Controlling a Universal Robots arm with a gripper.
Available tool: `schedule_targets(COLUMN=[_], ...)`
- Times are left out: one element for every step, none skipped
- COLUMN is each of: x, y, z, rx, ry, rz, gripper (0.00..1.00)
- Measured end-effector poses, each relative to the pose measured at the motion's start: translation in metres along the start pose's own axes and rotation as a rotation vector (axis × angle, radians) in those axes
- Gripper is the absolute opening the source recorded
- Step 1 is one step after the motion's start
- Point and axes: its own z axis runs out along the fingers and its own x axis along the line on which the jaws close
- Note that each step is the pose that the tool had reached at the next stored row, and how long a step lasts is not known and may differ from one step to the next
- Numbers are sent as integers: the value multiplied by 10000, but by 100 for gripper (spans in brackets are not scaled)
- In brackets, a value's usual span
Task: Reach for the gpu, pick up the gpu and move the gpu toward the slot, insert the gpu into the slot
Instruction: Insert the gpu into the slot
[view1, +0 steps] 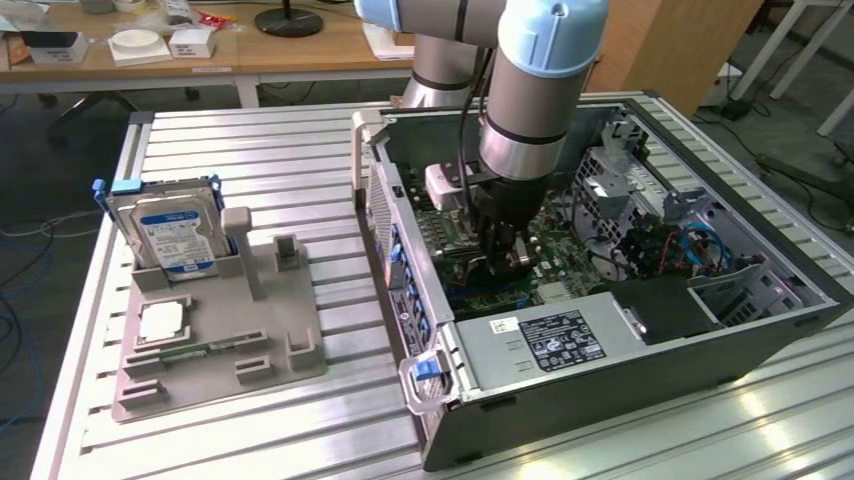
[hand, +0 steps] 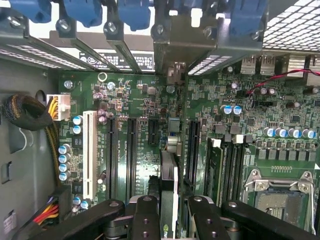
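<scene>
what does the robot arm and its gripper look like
The arm is a thick silver-grey tube with pale blue joint caps and a black band near the wrist. A dark cable runs down alongside it. The gripper has black metal linkage fingers with round pivot bolts.

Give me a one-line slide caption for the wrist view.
Gripper holding the gpu edge-on above the motherboard, among its black expansion slots.
</scene>
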Motion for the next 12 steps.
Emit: schedule_targets(x=[0,0,0,0,0,0,-1,-1,-1,-1,-1,0], y=[0,0,0,0,0,1,3,7,11,16,18,19], z=[0,0,0,0,0,0,0,1,1,2,2,2], rx=[0,0,0,0,0,1,2,2,3,3,3,2], ry=[-1,-1,-1,-2,-1,-2,-2,-3,-3,-4,-3,-1], rz=[0,0,0,1,0,-1,0,-1,-4,-8,-11,-13], gripper=[27,27,27,27,27,27,27,27,27,27,27,27])
